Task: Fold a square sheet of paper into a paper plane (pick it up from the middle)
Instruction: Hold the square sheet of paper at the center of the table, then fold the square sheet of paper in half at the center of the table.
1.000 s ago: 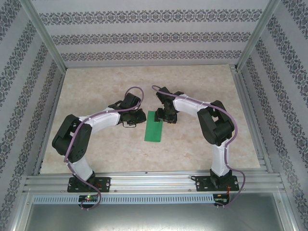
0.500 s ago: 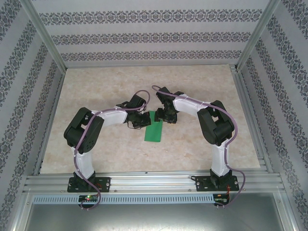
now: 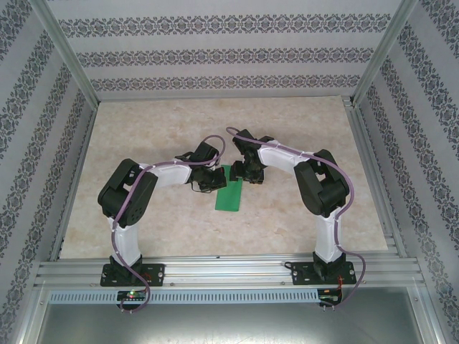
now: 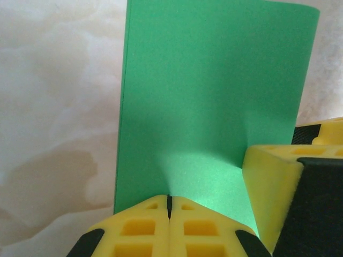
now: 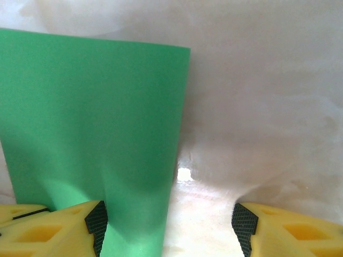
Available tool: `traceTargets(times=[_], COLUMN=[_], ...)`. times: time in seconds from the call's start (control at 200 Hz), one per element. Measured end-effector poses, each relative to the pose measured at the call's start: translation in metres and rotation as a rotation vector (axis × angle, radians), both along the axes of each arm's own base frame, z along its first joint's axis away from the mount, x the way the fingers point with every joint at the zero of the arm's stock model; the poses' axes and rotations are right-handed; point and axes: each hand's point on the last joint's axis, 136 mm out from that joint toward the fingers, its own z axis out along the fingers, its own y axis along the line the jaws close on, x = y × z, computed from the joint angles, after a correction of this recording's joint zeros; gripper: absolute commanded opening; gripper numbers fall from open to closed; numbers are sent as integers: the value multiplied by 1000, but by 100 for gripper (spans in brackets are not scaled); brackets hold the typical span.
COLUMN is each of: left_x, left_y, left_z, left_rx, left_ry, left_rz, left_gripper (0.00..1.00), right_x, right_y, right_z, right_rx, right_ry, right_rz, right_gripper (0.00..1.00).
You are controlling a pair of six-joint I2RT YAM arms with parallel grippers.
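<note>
Square sheet of paper (image 3: 229,188) lies flat on the table (image 3: 308,129) between my two wrists. From above it reads as a narrow rectangle rather than a square, so I judge that the first lengthwise fold is in. My left gripper (image 4: 169,208) has its fingers pressed tight together, tips down on the sheet a little in from its left long edge. I cannot tell whether any paper is pinched between them or whether they only bear down on it, as one would to sharpen a crease. My right gripper (image 5: 167,227) stands well open and holds nothing, with one finger over the green, the other over bare table, and the sheet's long edge running between them. I see no slanted corner folds, no pointed nose and no wings. By my reckoning I am early in the job: one fold is made, and the corner folds, the narrowing folds and the final shaping are all left to do.
</note>
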Motion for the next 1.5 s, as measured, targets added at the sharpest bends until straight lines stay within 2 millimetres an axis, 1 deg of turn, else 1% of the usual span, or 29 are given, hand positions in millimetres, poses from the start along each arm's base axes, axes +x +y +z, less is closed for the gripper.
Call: traceTargets(times=[0.1,0.18,0.265,0.3,0.34,0.385,0.445,0.505,0.595,0.654,0.779,0.949,1.029,1.334,1.499], left_x=[1,1,1,1,1,1,1,1,1,1,1,1,1,1,1], left_y=[-1,-2,-2,-2,-2,-2,-2,-2,-2,-2,-2,-2,-2,-2,-2], left_z=[0,0,0,0,0,0,0,0,0,0,0,0,0,0,0], left_rx=[-8,-12,-13,-12,-13,-13,-13,-12,-12,-12,-12,-12,-12,-13,-16], left_ry=[-7,-10,-12,-12,-12,-12,-12,-13,-13,-13,-13,-13,-13,-13,-14], left_rz=[-2,-3,-3,-3,-3,-3,-3,-4,-5,-5,-5,-5,-5,-5,-6], left_gripper=[0,0,0,0,0,0,0,0,0,0,0,0,0,0,0], right_x=[1,0,4,5,7,9,10,9,1,-5,-11,-14,-15,-27,-34], right_y=[0,-8,-19,-22,-22,-19,-11,3,17,25,36,40,41,35,24], right_z=[4,10,28,38,52,65,79,84,77,69,57,57,54,22,2], right_rx=[10,17,52,83,131,198,294,388,484,526,570,610,616,601,579], right_ry=[-13,-28,-81,-111,-148,-188,-230,-245,-221,-188,-145,-137,-130,-62,-29], right_rz=[0,-14,-43,-54,-64,-69,-75,-68,-59,-58,-54,-47,-46,-60,-86], right_gripper=[71,74,76,75,71,63,44,33,17,12,10,9,9,9,10])
